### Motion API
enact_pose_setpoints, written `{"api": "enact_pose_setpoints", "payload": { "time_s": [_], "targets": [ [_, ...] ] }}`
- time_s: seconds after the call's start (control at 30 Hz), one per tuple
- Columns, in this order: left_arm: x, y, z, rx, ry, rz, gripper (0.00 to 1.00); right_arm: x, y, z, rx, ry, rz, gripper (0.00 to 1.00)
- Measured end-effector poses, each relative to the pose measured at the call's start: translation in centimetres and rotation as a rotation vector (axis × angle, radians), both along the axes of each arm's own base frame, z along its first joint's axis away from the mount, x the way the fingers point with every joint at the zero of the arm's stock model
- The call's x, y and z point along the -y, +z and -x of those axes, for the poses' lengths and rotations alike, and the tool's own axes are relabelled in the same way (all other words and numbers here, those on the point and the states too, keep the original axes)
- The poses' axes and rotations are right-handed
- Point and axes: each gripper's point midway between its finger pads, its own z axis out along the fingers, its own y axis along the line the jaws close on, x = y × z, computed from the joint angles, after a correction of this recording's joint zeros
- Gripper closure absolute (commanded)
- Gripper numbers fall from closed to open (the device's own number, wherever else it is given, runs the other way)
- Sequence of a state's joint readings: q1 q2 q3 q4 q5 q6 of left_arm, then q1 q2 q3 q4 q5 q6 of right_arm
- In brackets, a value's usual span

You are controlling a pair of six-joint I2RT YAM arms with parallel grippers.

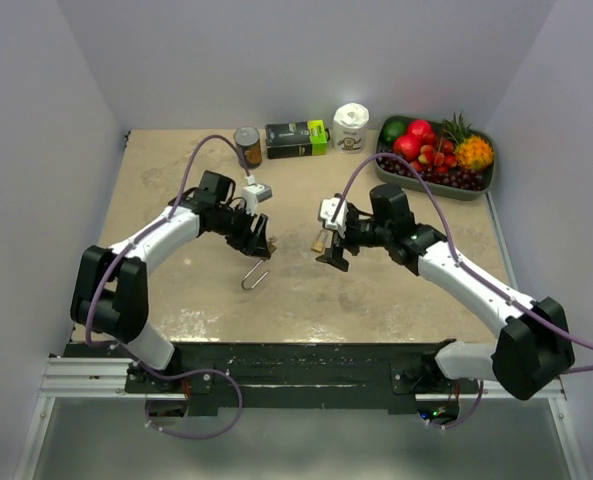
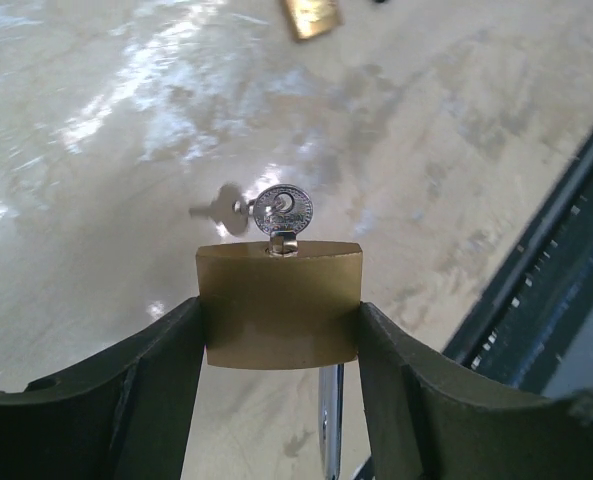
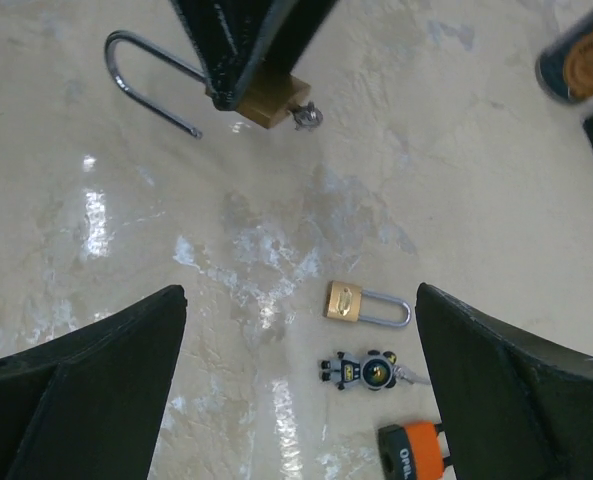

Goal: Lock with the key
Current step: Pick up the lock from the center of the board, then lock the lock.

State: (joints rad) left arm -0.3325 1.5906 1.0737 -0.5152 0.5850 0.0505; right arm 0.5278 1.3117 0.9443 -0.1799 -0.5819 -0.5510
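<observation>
My left gripper (image 1: 257, 240) (image 2: 279, 325) is shut on the body of a brass padlock (image 2: 279, 305). A silver key (image 2: 282, 212) sits in its keyhole, with a second key (image 2: 220, 208) hanging off the ring. The open steel shackle (image 1: 254, 275) (image 3: 148, 72) hangs down toward the table. The right wrist view shows the same padlock (image 3: 268, 100) and key (image 3: 305, 116) held by the left fingers. My right gripper (image 1: 333, 252) (image 3: 301, 300) is open and empty, a short way to the right of the padlock and not touching it.
Below the right gripper lie a small brass padlock (image 3: 364, 303), a small astronaut-shaped key fob (image 3: 366, 371) and an orange-and-black padlock (image 3: 411, 455). At the back stand a can (image 1: 247, 146), a green-black box (image 1: 297, 138), a white tub (image 1: 351, 128) and a fruit tray (image 1: 484, 183).
</observation>
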Motion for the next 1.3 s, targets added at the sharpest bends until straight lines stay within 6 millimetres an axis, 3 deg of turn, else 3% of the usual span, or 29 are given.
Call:
{"api": "enact_pose_setpoints", "payload": {
  "time_s": [0.23,0.47,0.8,1.3],
  "targets": [
    [2.5,2.2,3.3,-0.086,-0.233,0.176,1.0,-1.7,2.1,4.2,0.24,0.315,-0.001,0.02],
    [3.1,2.7,6.3,-0.204,-0.337,0.269,1.0,-5.3,0.7,8.0,0.34,0.563,0.019,0.11],
    [4.4,4.9,8.8,-0.229,-0.469,0.368,1.0,-6.6,-3.3,8.4,0.325,0.665,0.076,0.3],
    [5.5,5.7,10.2,-0.265,-0.577,0.436,1.0,-9.0,-2.5,10.0,0.422,0.769,0.018,0.51]
  ]
}}
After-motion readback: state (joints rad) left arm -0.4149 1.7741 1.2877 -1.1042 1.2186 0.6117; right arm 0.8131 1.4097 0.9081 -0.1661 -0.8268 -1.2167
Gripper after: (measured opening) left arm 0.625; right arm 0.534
